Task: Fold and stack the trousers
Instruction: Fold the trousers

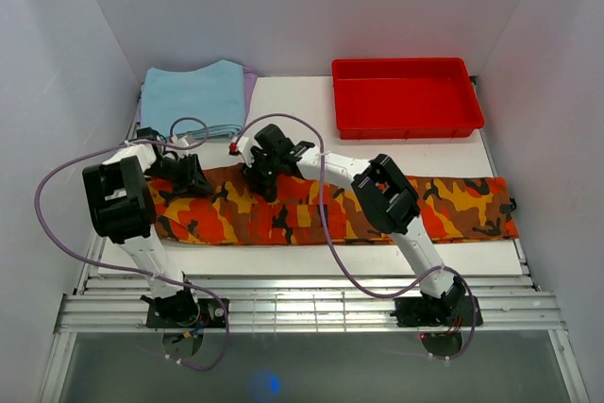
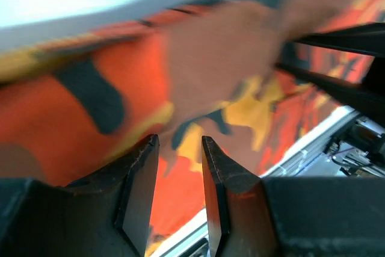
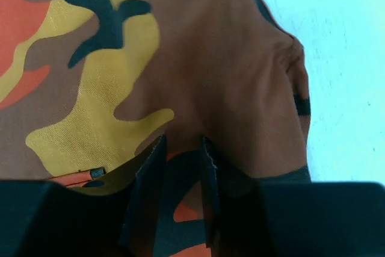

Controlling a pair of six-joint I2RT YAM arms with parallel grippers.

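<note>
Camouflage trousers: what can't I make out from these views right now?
- Left pincer: the left wrist view is motion-blurred, so whether it holds the orange, yellow and black camouflage cloth trousers is unclear.
- Trousers' end at the image's left: in the top view, the left arm covers part of it.
- Right pincer: in the right wrist view, its own dark fingers shadow the gap, so the grip is unclear.

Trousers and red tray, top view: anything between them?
Yes, the right arm, over the white table between the trousers and the red tray; in the top view it hides part of that stretch.
</note>
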